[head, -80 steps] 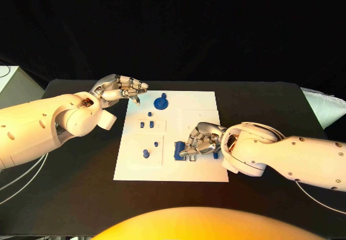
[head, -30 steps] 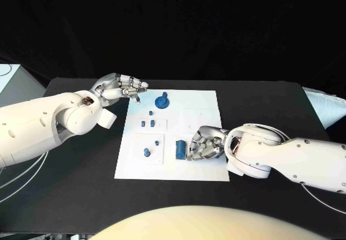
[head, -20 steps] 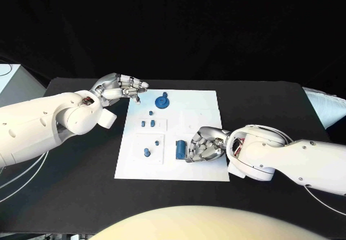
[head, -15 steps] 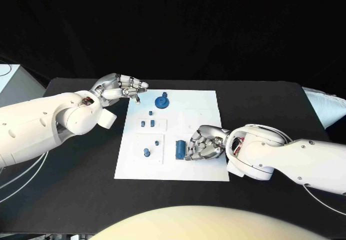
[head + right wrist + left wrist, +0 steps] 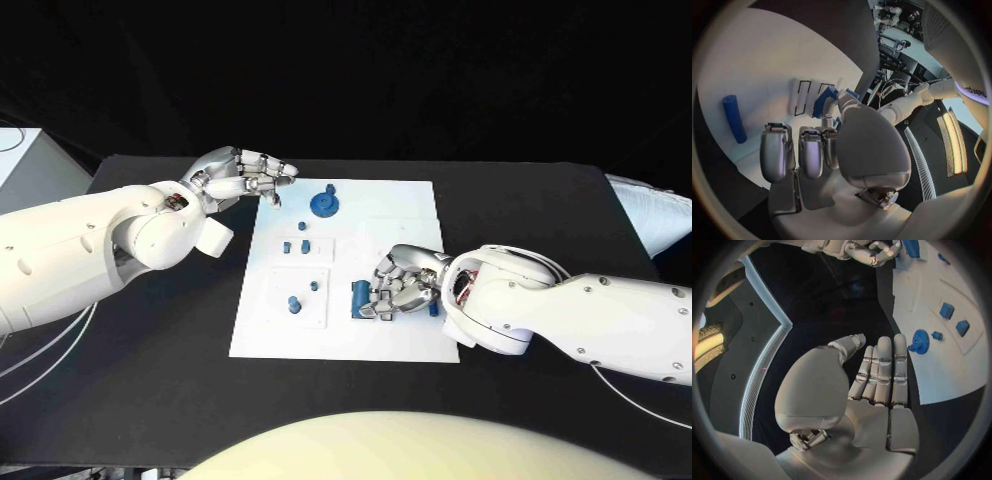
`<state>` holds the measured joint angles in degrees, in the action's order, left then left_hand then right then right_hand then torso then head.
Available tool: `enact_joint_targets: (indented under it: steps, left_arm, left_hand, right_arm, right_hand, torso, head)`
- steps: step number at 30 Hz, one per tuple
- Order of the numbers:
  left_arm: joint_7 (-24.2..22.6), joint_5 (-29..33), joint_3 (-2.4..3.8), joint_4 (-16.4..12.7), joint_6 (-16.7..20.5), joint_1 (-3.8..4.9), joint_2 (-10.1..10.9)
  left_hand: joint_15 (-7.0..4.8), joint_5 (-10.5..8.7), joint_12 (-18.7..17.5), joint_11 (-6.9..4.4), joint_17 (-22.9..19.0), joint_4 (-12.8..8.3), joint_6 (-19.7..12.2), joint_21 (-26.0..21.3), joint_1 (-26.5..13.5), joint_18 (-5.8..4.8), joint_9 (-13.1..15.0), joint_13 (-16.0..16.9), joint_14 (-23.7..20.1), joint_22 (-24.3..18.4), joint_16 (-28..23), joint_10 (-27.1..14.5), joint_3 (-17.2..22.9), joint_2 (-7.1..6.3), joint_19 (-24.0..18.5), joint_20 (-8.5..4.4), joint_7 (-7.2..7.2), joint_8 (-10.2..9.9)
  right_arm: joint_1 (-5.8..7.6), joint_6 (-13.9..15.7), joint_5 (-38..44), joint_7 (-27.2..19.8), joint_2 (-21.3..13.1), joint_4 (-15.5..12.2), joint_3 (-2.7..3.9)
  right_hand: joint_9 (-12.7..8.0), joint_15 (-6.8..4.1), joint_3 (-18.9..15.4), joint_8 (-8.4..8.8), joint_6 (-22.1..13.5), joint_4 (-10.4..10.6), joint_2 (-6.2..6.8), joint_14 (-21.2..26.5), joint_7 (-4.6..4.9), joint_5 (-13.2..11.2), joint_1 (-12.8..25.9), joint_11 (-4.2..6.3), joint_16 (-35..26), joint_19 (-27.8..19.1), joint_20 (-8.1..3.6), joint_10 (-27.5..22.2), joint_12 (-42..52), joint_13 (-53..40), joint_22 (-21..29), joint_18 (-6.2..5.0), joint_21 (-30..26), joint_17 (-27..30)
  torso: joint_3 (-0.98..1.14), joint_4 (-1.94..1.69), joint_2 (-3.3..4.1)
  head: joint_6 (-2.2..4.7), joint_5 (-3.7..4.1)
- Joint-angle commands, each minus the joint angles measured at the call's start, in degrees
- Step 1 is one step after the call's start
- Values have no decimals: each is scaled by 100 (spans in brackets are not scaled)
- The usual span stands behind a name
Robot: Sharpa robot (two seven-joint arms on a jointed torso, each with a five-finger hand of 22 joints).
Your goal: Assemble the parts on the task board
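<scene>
Black table [image 5: 548, 215] against a black backdrop [image 5: 375, 70]

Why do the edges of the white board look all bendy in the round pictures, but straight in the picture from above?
In the left wrist view the fisheye lens curves the task board edge; in the right wrist view the board bulges the same way, inside a dark round frame. In the head view the board keeps straight edges, bright against the black table.

I saw the white board [image 5: 378, 215] lying flat on the tabletop, a blue disc part [image 5: 325, 206] standing near its far edge, small blue parts [image 5: 296, 246] mid-board.
</scene>
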<state>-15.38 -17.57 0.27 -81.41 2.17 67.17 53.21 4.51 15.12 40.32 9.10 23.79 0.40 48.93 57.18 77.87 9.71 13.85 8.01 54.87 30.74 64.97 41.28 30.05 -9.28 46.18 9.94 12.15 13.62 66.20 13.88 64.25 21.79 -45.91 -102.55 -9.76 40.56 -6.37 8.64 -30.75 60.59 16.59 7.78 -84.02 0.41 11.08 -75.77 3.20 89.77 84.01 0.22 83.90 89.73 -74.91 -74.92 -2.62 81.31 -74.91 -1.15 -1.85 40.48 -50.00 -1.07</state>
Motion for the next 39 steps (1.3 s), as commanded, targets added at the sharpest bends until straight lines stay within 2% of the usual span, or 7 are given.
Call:
enact_joint_targets:
  steps: [1,8,19,25,32,39]
  left_arm:
    - [-22,-10,3,-13,-88,2,-6]
    - [-15,-15,2,-14,-93,2,2]
    - [6,-32,2,-19,-117,2,19]
    - [14,-38,2,-19,-125,2,19]
    - [25,-41,2,-14,-129,2,21]
    - [32,-44,2,-10,-132,2,22]
  left_hand:
    - [15,20,38,-15,7,26,-46,-12,-42,90,9,-5,-43,-6,30,-35,7,-8,20,12,13,31]
    - [15,20,38,-15,7,26,-46,-12,-42,90,9,-5,-43,-6,30,-35,7,-8,20,12,13,31]
    - [14,21,58,-16,8,35,-51,-39,-29,91,13,-11,-52,-29,38,-43,7,-9,38,12,12,50]
    - [14,21,58,-16,8,35,-51,-39,-29,91,13,-11,-52,-29,38,-43,7,-9,38,12,12,50]
    - [14,21,58,-16,8,35,-51,-39,-29,91,13,-11,-52,-29,38,-43,7,-9,38,12,12,50]
    - [14,21,58,-16,8,35,-51,-39,-29,91,13,-11,-52,-29,38,-43,7,-9,38,12,12,50]
  right_arm:
    - [-4,-13,183,54,28,46,1]
    - [-4,-324,217,87,46,100,0]
    - [-8,-612,241,60,41,115,-1]
    - [-13,-592,237,-22,44,93,-1]
    - [-19,-487,234,-70,15,70,-1]
    - [-24,-261,227,-129,-43,46,-1]
  right_hand:
    - [16,-22,84,23,30,-12,-30,-598,-13,-23,21,30,23,452,-48,610,27,-1509,-1304,109,16,-1509]
    - [47,-33,302,42,9,-60,30,-598,-25,-28,-126,41,23,451,-56,610,27,-1509,-1303,108,9,-1509]
    - [71,-33,545,68,15,-102,162,-598,-24,-91,-275,41,23,451,-59,610,27,-1509,-1305,110,20,-1509]
    - [78,-27,574,73,28,-69,227,-598,-11,-132,-237,31,23,451,-56,610,27,-1509,-1305,110,20,-1509]
    - [84,-25,585,71,38,-48,241,-598,-9,-150,-208,28,23,451,-54,610,27,-1509,-1306,110,20,-1509]
    - [96,-21,602,66,55,-10,248,-598,-5,-156,-134,25,23,453,-52,610,27,-1509,-1309,113,34,-1509]
  torso:
    - [-7,0,-1]
    - [-2,7,-1]
    - [2,11,-3]
    - [1,6,0]
    - [0,3,-1]
    - [0,6,-2]
  head:
    - [0,-4]
    - [0,-16]
    - [0,-23]
    - [0,-16]
    - [0,-24]
    - [0,-28]
